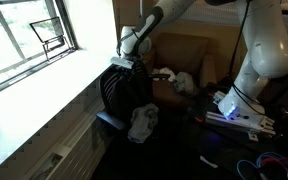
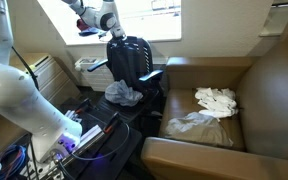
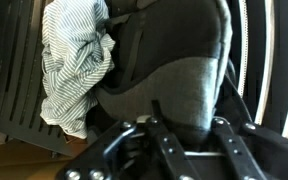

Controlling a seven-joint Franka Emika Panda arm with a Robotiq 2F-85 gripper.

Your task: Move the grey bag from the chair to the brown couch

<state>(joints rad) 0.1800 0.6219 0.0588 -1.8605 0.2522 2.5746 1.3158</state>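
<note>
The grey bag (image 3: 174, 70) stands on the black chair (image 1: 108, 90), dark and soft, filling the middle of the wrist view. My gripper (image 3: 174, 130) is at its top, one finger on each side of a fold of grey fabric, squeezing it. In both exterior views the gripper (image 1: 127, 62) (image 2: 112, 30) sits right on top of the bag (image 1: 134, 90) (image 2: 130, 58) at the chair's backrest. The brown couch (image 1: 189, 52) (image 2: 269, 95) stands beside the chair (image 2: 156, 74).
A pale striped cloth (image 3: 74, 60) (image 1: 142, 122) (image 2: 124, 93) lies on the chair seat next to the bag. White cloths (image 2: 216, 98) lie on the couch seat. A window sill (image 1: 44, 90) runs behind the chair. The robot base (image 1: 239, 110) and cables are on a black table.
</note>
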